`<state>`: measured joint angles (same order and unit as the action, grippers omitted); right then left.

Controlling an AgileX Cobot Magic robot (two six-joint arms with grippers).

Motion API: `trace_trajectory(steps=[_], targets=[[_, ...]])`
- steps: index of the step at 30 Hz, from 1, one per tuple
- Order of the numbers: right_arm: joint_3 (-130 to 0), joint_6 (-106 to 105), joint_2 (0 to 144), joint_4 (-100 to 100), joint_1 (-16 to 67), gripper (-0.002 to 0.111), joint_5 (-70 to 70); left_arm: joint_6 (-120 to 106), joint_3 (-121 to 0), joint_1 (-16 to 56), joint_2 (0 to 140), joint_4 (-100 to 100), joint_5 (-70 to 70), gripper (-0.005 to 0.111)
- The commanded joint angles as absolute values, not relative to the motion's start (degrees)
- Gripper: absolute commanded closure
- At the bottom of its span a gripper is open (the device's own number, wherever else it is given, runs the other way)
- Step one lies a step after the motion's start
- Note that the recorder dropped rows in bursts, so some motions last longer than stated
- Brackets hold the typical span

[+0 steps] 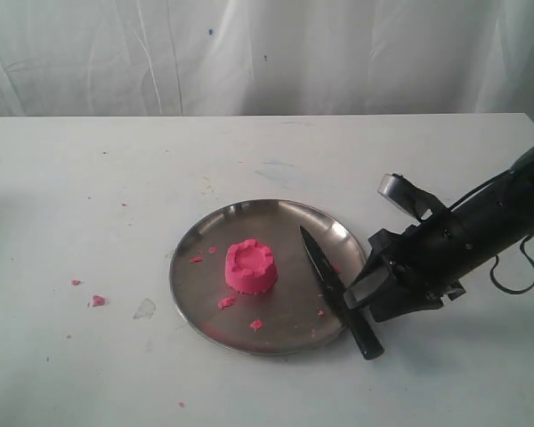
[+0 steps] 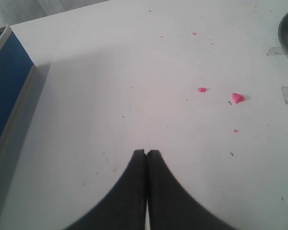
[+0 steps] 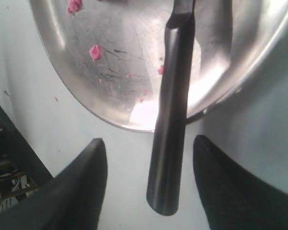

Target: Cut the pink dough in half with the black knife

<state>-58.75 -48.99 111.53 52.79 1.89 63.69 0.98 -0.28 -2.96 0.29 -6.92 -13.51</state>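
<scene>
Our right jaws stand spread either side of the handle of the black knife (image 1: pixel 323 267), its blade lying on the steel plate (image 1: pixel 276 213). The pink dough (image 1: pixel 250 267) sits whole mid-plate; our left jaws are pressed together over the worktop (image 1: pixel 116 178).

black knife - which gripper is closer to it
Right. The right gripper has its open jaws on either side of the black knife handle, not touching it. The left gripper is shut over the table, with the knife outside its view.
</scene>
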Motion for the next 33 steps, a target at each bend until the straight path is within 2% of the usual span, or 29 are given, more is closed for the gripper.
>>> trace_trajectory(steps=[1,13,17,25,27,30,32,33], targets=[[-58.5,-46.4,111.5,48.8,1.7,0.057,63.8,1.2,0.0,-2.7,0.0,-6.5,-13.4,0.107],[-56.5,-48.0,111.5,50.6,1.7,0.057,63.9,1.2,0.0,-2.7,0.0,-6.5,-13.4,0.107],[-55.4,-52.0,113.5,54.2,2.0,0.065,65.2,1.2,0.0,-2.7,0.0,-6.5,-13.4,0.107],[-55.3,-52.7,115.4,55.4,2.3,0.067,65.3,1.2,0.0,-2.7,0.0,-6.5,-13.4,0.107],[-55.3,-52.7,115.4,55.5,2.3,0.075,65.0,1.2,0.0,-2.7,0.0,-6.5,-13.4,0.107],[-55.3,-52.7,115.4,55.5,2.3,0.098,65.0,1.2,0.0,-2.7,0.0,-6.5,-13.4,0.107],[-55.3,-54.1,115.4,55.5,2.3,0.108,65.0,1.2,0.0,-2.7,0.0,-6.5,-13.4,0.107],[-55.3,-54.1,115.4,55.5,2.3,0.108,65.0,1.2,0.0,-2.7,0.0,-6.5,-13.4,0.107]])
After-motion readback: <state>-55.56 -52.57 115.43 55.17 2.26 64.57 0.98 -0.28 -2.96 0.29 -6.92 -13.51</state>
